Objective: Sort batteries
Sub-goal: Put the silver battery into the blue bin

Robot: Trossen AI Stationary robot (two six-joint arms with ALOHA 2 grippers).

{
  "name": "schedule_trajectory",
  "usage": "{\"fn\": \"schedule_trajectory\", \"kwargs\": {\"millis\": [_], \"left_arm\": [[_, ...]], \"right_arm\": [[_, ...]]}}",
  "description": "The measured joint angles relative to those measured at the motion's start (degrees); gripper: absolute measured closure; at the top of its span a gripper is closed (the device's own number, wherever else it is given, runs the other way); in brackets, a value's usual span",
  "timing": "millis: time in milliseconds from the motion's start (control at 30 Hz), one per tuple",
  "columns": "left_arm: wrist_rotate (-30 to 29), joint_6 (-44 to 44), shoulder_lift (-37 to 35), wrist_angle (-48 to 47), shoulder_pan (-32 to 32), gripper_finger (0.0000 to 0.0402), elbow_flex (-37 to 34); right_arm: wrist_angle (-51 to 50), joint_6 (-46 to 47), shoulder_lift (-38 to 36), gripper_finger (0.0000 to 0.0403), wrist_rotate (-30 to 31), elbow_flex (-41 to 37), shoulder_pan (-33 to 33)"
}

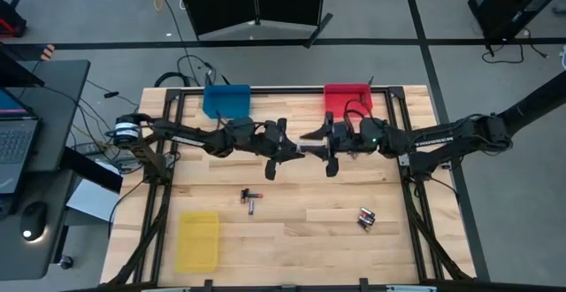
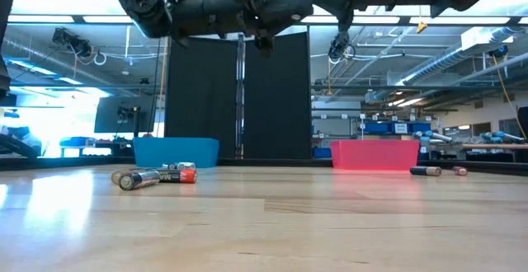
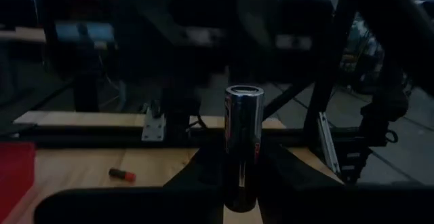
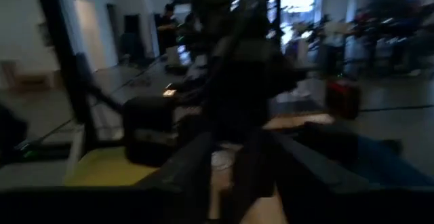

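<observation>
1. Your two arms meet high over the middle of the table (image 1: 301,239), left gripper (image 1: 281,150) and right gripper (image 1: 320,147) nose to nose
2. Your left jaws are narrow, clamped on a silver battery (image 3: 243,146) with red print, standing upright between them
3. Your right jaws stand wide, nothing visibly gripped
4. Below you, a few loose batteries (image 1: 251,200) lie left of centre on the wood, and another small cluster (image 1: 366,218) lies to the right
5. At the far edge sit the blue bin (image 1: 226,99) and the red bin (image 1: 348,98); the yellow bin (image 1: 197,241) rests near your front left corner
</observation>
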Motion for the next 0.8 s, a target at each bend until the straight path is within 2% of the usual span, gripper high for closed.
{"fn": "schedule_trajectory", "kwargs": {"millis": [167,300,433,533,633,700,800], "left_arm": [[-1.0,0.1,-6.3,-11.7,2.4,0.0349,0.0],[-2.3,-1.5,-13.6,-25.8,6.0,0.0349,0.5],[-6.5,0.0,-19.2,-49.8,11.4,0.0349,5.6],[-10.2,2.6,-20.0,-67.0,16.0,0.0349,11.8],[-11.1,4.0,-18.5,-77.4,21.4,0.0349,17.4],[-11.4,5.1,-16.4,-83.7,25.6,0.0349,20.4],[-11.5,6.7,-12.3,-91.7,31.5,0.0349,24.3]], "right_arm": [[-3.1,-2.0,-4.0,0.0180,0.8,0.0,-1.4],[-8.9,-2.7,-7.6,0.0177,1.1,0.0,-2.6],[-16.5,-2.9,-9.2,0.0232,4.9,0.0,-2.9],[-20.2,-3.9,-9.2,0.0301,7.8,0.0,-2.9],[-21.5,-4.2,-8.4,0.0376,9.0,0.0,-2.9],[-21.5,-4.5,-7.4,0.0391,9.5,0.0,-2.9],[-21.9,-4.1,-5.6,0.0379,9.5,0.0,-2.9]]}}
